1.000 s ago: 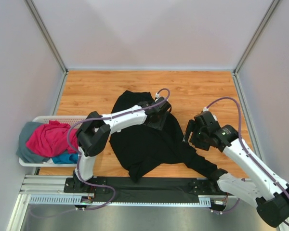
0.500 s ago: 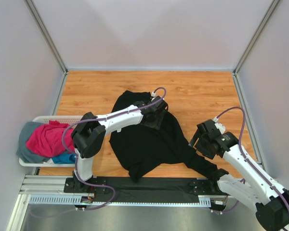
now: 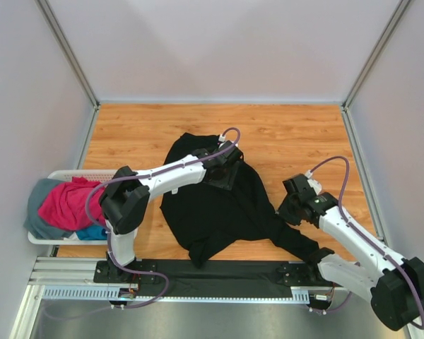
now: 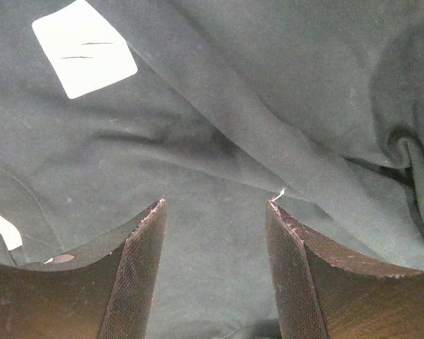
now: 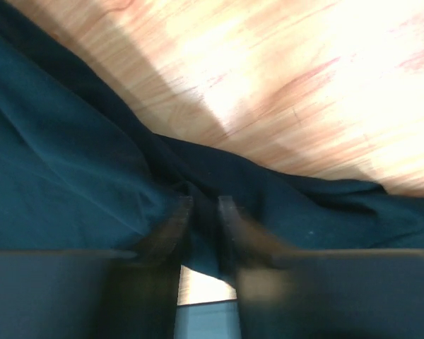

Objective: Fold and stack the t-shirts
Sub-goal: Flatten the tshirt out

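A large black t-shirt (image 3: 219,212) lies crumpled in the middle of the wooden table, one sleeve trailing toward the right arm's base. My left gripper (image 3: 222,166) hovers over its upper part, near the collar. In the left wrist view the left gripper (image 4: 215,205) stands open above dark cloth (image 4: 268,85), a white label (image 4: 83,46) to the upper left. My right gripper (image 3: 283,208) sits at the shirt's right edge. In the right wrist view the right gripper (image 5: 205,201) has its fingers drawn close with a fold of the black t-shirt (image 5: 71,183) between them. Pink (image 3: 71,201), blue (image 3: 95,232) and grey (image 3: 37,198) t-shirts lie in the basket.
A white slotted basket (image 3: 63,174) stands at the table's left edge. Bare wood (image 3: 290,134) stretches behind and to the right of the black shirt. A black strip (image 3: 219,272) runs along the near edge between the arm bases. Grey walls close in three sides.
My right gripper has come down and toward the near side onto the black shirt's right edge, and its jaws have closed from wide to narrow. The left gripper shifted slightly left.
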`<action>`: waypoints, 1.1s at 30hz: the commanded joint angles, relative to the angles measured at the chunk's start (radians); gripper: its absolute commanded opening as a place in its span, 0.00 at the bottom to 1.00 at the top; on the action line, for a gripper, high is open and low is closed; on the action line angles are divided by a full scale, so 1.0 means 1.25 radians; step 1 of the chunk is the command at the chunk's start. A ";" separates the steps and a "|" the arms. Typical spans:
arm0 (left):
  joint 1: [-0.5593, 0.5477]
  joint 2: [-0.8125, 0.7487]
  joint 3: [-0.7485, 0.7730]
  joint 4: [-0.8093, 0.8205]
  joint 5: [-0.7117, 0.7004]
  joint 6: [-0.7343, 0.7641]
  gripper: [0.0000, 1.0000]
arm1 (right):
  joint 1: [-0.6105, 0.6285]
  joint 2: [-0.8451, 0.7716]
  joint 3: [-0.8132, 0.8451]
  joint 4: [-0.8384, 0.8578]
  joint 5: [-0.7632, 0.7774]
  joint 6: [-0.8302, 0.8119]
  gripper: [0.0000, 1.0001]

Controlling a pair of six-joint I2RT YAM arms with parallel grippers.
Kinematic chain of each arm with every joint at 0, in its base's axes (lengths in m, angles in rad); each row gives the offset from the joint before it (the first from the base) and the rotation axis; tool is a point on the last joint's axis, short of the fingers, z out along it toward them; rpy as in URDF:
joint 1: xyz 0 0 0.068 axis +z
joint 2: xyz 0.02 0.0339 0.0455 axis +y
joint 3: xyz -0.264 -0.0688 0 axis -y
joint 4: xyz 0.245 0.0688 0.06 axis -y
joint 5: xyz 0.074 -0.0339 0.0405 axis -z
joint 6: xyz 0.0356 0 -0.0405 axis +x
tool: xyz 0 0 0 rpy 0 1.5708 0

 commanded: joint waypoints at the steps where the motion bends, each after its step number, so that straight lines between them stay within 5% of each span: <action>1: 0.004 -0.053 -0.007 0.008 -0.024 0.001 0.65 | 0.000 0.022 0.033 0.034 -0.009 -0.005 0.16; 3: 0.008 -0.061 -0.010 0.003 -0.030 0.002 0.65 | -0.001 0.009 0.057 0.023 -0.005 -0.025 0.00; 11: 0.071 -0.111 -0.066 0.004 -0.008 -0.031 0.65 | 0.044 -0.061 0.239 0.084 -0.079 -0.279 0.01; 16: 0.103 -0.142 -0.108 0.006 -0.013 -0.040 0.65 | 0.221 -0.011 0.285 0.106 -0.048 -0.431 0.00; 20: 0.134 -0.160 -0.138 -0.005 -0.013 -0.052 0.65 | 0.315 0.059 0.215 0.099 -0.057 -0.426 0.00; 31: 0.154 -0.205 -0.187 0.000 -0.024 -0.042 0.65 | 0.315 0.033 0.196 -0.026 0.069 -0.277 0.86; 33: 0.154 -0.202 -0.187 0.001 -0.019 -0.042 0.65 | 0.290 0.023 0.209 -0.041 0.082 -0.256 0.86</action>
